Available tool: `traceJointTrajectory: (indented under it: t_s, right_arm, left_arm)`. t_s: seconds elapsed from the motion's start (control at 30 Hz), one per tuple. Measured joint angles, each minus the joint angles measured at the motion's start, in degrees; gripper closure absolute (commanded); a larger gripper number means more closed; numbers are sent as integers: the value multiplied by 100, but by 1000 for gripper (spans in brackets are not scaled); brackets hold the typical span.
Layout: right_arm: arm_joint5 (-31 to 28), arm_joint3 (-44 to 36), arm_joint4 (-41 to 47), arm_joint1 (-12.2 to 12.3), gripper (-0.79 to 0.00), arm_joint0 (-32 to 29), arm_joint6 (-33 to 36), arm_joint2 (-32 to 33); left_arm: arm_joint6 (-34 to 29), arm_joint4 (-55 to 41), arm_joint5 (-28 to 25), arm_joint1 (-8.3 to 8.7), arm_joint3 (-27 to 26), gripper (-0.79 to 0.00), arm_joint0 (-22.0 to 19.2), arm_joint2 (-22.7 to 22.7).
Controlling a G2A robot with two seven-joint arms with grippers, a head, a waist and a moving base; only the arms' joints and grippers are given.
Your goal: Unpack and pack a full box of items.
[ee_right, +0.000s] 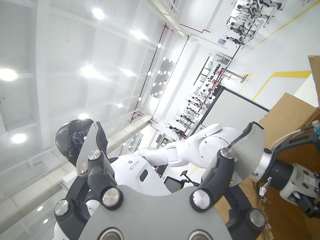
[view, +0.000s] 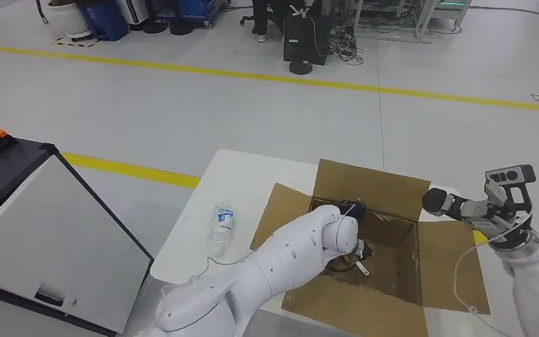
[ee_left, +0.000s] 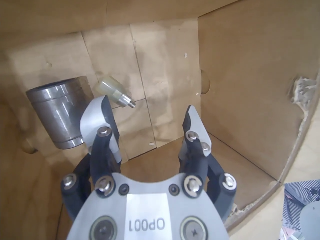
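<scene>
The left tool (ee_left: pixel 147 104), released with jaws spread and holding nothing, hangs inside the open cardboard box (ee_left: pixel 250 76). A steel cylinder (ee_left: pixel 56 116) and a small capped bolt (ee_left: pixel 113 92) lie near it at the bottom of the box. The right tool (ee_right: pixel 175 126), also released and empty, is raised at the right edge of the top view, by the box's flaps. The box sits lower centre on the white worktop (view: pixel 223 173), with a plastic bottle (view: pixel 222 226) lying to its left.

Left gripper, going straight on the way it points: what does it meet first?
Probably bare cardboard inside the box; the small capped stud lies just beside that line, depth unclear.
</scene>
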Motion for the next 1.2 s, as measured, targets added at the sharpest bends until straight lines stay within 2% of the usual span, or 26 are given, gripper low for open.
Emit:
traceJointTrajectory:
  t_s: [0.03,0.2,0.3,0.43,0.53,0.7,0.87,0.97,1.07,1.2]
  right_arm:
    - [0,0,0,0,-785,0,0,0]
    - [0,0,0,0,-785,0,0,0]
    - [0,0,0,0,-785,0,0,0]
    - [0,0,0,0,-785,0,0,0]
    - [0,0,0,0,-785,0,0,0]
    - [0,0,0,0,-785,0,0,0]
    - [0,0,0,0,-785,0,0,0]
    - [0,0,0,0,-785,0,0,0]
    - [0,0,0,0,-785,0,0,0]
    - [0,0,0,0,-785,0,0,0]
  left_arm:
    - [6,19,-15,1,-22,-785,-23,-21]
    - [65,276,-92,74,-318,-785,-145,-149]
    - [193,398,-23,190,-674,-785,-111,-347]
    - [279,557,130,448,-1419,-785,134,-758]
    - [138,992,492,709,-2271,-785,425,-1076]
    - [-626,2143,1356,1197,-3996,-785,1143,-1627]
    - [-1429,3231,1780,1574,-5499,-785,1865,-2206]
    - [-1920,3891,1819,1730,-6036,-785,2152,-2432]
    - [-2215,4504,1543,1839,-6325,-785,2357,-2600]
    - [-2765,5785,977,1922,-6323,-785,2427,-2586]
